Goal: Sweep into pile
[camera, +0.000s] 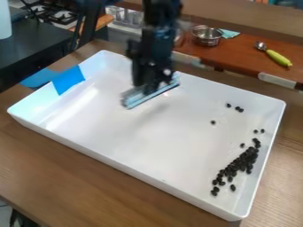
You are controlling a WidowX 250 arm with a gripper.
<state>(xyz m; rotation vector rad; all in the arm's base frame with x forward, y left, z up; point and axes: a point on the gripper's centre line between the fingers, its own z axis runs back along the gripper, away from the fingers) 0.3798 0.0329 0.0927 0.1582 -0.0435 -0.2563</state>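
The gripper (155,84) hangs over the back middle of a white tray (136,170), with a light-blue flat sweeping tool (151,94) at its lower end. How the fingers stand around the tool is hard to make out. Dark beans (239,164) lie in an elongated heap along the tray's right side. Loose single beans rest behind and left of the heap, one of them (213,122) nearest the tool. A wide stretch of tray floor lies between tool and heap.
Raised walls surround the tray, with blue tape (68,80) over the left one. Behind it, a reddish-brown counter (237,55) holds a metal pot (206,36) and a spoon with a green handle (278,57). A black surface (35,51) stands at the upper left.
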